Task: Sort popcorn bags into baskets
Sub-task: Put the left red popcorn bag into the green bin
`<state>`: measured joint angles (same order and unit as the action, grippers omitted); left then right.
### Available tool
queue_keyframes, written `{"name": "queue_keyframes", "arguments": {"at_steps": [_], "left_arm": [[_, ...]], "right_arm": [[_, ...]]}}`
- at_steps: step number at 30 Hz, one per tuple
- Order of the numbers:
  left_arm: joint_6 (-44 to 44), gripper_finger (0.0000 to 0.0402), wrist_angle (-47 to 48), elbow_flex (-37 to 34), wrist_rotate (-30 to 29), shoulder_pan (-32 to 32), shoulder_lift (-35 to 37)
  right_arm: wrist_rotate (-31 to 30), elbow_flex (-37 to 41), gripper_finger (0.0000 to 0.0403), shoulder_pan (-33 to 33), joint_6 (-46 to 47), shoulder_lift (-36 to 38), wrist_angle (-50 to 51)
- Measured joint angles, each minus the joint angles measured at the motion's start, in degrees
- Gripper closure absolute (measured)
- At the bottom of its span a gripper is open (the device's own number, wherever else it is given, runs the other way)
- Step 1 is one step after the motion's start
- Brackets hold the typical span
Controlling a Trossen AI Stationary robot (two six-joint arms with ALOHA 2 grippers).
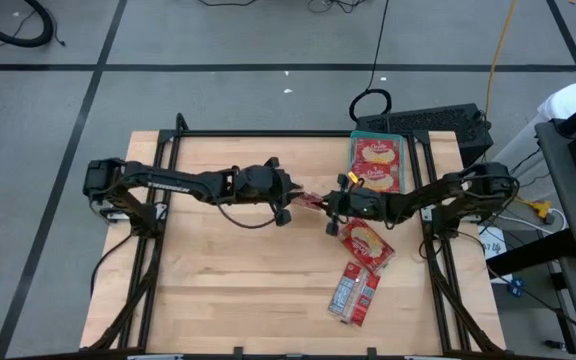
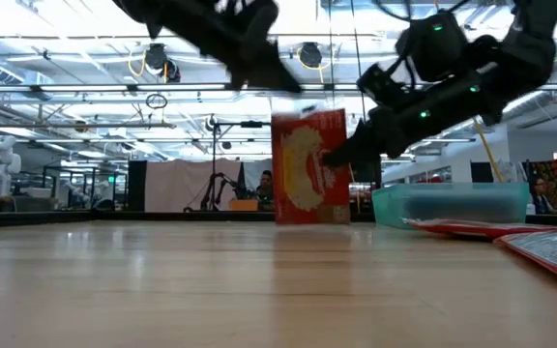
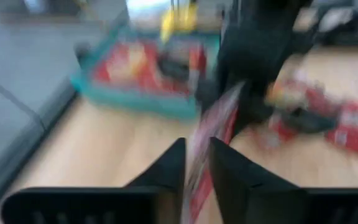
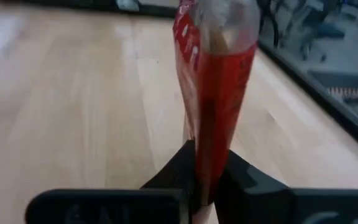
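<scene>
Above mid-table, my left gripper (image 1: 296, 199) is slightly open and my right gripper (image 1: 330, 203) is pinching one upright red popcorn packet (image 2: 308, 166), teal plastic tray (image 1: 378, 135) lying close behind, open bare wood lying leftward.

The left wrist view is smeared: the tray (image 3: 135, 99) and the packets beside it are blurred, their print unreadable

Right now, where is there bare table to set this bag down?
The wood left of and below the left arm is bare. The right side is crowded: two bags lie under the right arm, and the teal tray holds bags in the far right corner.
</scene>
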<state>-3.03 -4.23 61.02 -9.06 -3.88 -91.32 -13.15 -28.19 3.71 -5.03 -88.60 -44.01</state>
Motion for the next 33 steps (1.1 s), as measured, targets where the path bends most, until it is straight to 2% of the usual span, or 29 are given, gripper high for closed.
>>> {"name": "queue_keyframes", "arguments": {"at_steps": [4, 8, 10, 13, 16, 20, 25, 29, 33], "left_arm": [[-3.45, 0.0257, -1.39, 0.25, -5.31, 1.09, 2.71], [-4.31, 0.0185, -2.25, 0.23, -5.47, 1.40, 3.38], [-3.45, 0.0153, -0.88, 0.25, -4.54, 1.45, 3.03], [-1.90, 0.0119, 1.97, 0.24, -4.46, 1.40, 1.72], [-1.79, 0.0106, 4.52, 0.14, -4.02, 1.52, 1.55], [-2.38, 0.0118, 5.61, 0.16, -1.32, 1.56, 0.69], [-4.47, 0.0160, 4.18, 0.27, -1.18, 0.87, -0.96], [-4.39, 0.0229, 3.88, 0.25, -1.36, 0.60, -1.14], [-6.37, 0.0330, 4.20, 0.25, -1.53, 0.47, -1.30]], "right_arm": [[4.44, -5.43, 0.0389, 1.73, 0.75, 0.08, 11.28], [8.73, -11.18, 0.0397, 2.78, 0.96, 0.08, 21.11], [8.95, -13.22, 0.0395, 3.04, 0.25, 0.04, 24.13], [9.06, -15.37, 0.0384, 3.66, -1.67, -0.02, 26.85], [9.04, -17.12, 0.0379, 4.63, -3.31, -0.02, 28.47], [10.10, -18.57, 0.0383, 5.85, -5.57, 0.00, 29.06], [12.38, -20.08, 0.0390, 6.78, -6.62, -0.04, 30.05], [12.13, -20.12, 0.0388, 6.82, -6.76, -0.02, 30.15], [12.17, -20.12, 0.0386, 6.79, -7.70, -0.04, 30.54]]}}
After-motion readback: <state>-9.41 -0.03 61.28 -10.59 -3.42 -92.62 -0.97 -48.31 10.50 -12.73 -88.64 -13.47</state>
